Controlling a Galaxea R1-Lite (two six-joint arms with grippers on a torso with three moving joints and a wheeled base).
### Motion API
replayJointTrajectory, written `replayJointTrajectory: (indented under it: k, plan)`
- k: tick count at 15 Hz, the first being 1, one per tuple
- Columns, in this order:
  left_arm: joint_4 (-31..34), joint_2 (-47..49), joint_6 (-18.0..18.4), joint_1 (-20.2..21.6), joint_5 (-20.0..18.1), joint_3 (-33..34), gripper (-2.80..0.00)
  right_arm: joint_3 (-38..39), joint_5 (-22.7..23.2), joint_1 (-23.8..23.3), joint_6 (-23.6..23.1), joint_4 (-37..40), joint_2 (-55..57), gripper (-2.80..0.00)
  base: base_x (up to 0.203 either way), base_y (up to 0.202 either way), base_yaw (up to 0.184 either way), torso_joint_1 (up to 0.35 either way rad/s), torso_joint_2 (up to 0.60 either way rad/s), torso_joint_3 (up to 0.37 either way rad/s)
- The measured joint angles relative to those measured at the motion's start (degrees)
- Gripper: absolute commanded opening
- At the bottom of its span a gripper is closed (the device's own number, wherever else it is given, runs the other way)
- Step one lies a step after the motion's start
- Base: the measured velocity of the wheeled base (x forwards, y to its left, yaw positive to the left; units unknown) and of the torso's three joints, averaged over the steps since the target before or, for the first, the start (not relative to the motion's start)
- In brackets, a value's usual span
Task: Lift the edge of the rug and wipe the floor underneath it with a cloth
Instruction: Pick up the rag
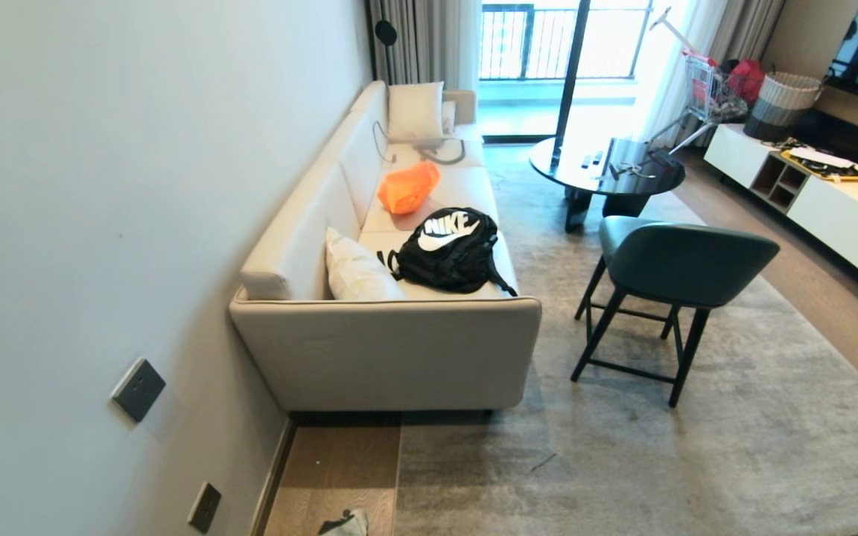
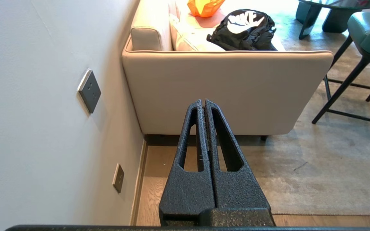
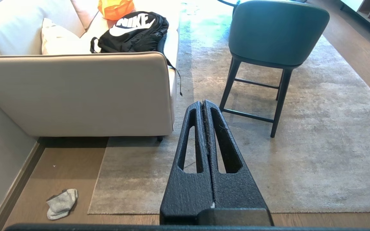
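A large mottled grey-beige rug (image 1: 660, 447) lies flat, running partly under the sofa. The rug edge (image 3: 99, 175) runs straight to a corner (image 3: 90, 211) beside a strip of light wood floor (image 3: 59, 163) along the wall. On that bare floor a small pale grey cloth (image 3: 62, 202) lies crumpled just off the rug corner; it also shows at the head view's lower border as the cloth (image 1: 347, 525). My left gripper (image 2: 203, 101) is shut and empty, high above the floor strip (image 2: 159, 173). Held high over the rug, my right gripper (image 3: 203, 102) is also shut and empty.
A beige sofa (image 1: 384, 350) stands against the left wall with a black backpack (image 1: 447, 249) and an orange bag (image 1: 408, 186) on it. A green chair (image 1: 678, 268) stands on the rug, with a round dark table (image 1: 608, 171) behind. Wall sockets (image 1: 138, 388) and a white cabinet (image 1: 831, 208) line the sides.
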Motion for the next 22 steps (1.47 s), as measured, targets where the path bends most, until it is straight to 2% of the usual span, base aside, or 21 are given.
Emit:
replayJointTrajectory:
  k: [12, 16, 22]
  plan:
    - [0.0, 0.0, 0.0, 0.0, 0.0, 0.0, -2.80, 0.0, 0.0, 0.0, 0.0, 0.0, 0.0, -2.80, 0.000, 0.000, 0.000, 0.000, 0.00, 0.000]
    - [0.0, 0.0, 0.0, 0.0, 0.0, 0.0, -2.80, 0.0, -2.4, 0.0, 3.6, -0.2, 0.0, -2.80, 0.000, 0.000, 0.000, 0.000, 0.00, 0.000]
    - [0.0, 0.0, 0.0, 0.0, 0.0, 0.0, -2.80, 0.0, -2.5, 0.0, 3.7, -0.2, 0.0, -2.80, 0.000, 0.000, 0.000, 0.000, 0.00, 0.000]
